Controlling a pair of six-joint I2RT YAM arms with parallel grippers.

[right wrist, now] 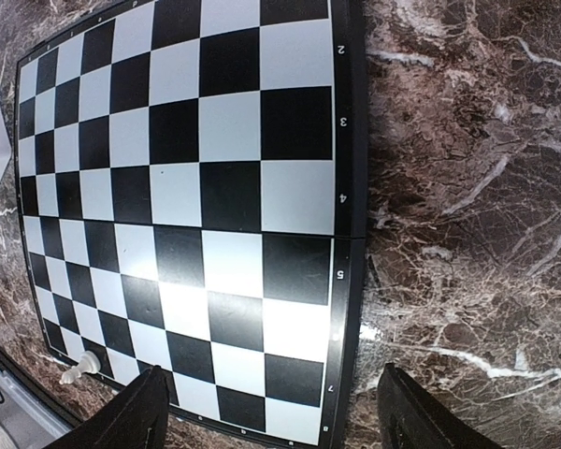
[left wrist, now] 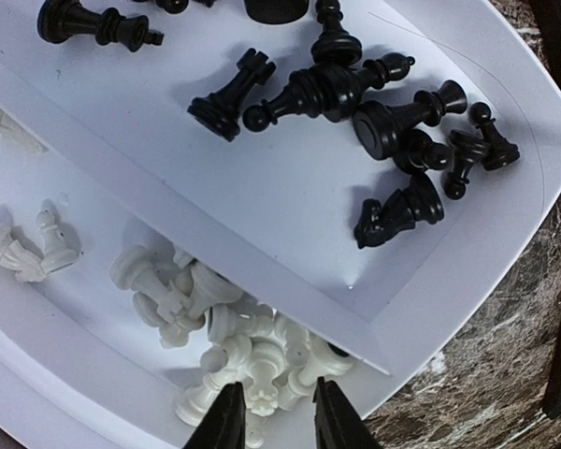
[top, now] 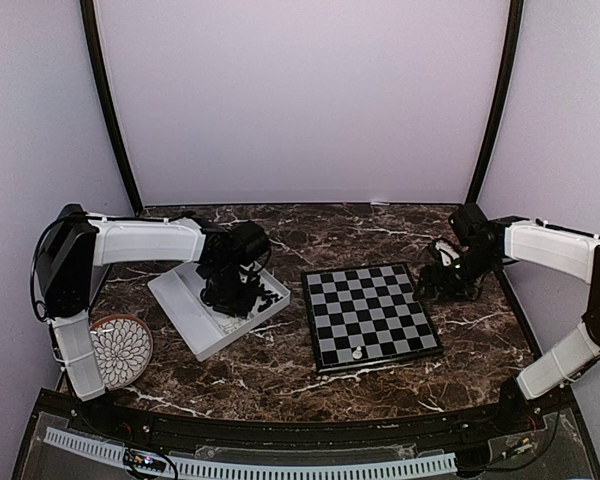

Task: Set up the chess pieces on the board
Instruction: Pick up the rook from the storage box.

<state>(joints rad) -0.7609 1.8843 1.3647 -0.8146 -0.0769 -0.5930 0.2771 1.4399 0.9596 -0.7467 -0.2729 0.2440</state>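
Since the white chess pieces point(left wrist: 234, 346) are light, hard and slick, the half-open left end effector point(left wrist: 273, 416) straddling one should pinch its stem; the right end effector point(right wrist: 280, 412) gapes empty.

The tabletop point(right wrist: 467, 187) is a dark brown, white-veined marble-look surface, smooth and polished. The board point(right wrist: 206, 187) is smooth and semi-gloss, with a bright glare patch. The black chess pieces point(left wrist: 337, 89) are glossy moulded plastic; the white chess pieces point(left wrist: 252, 355) have a duller sheen. The tray point(left wrist: 290, 224) is smooth white plastic, satin finish.
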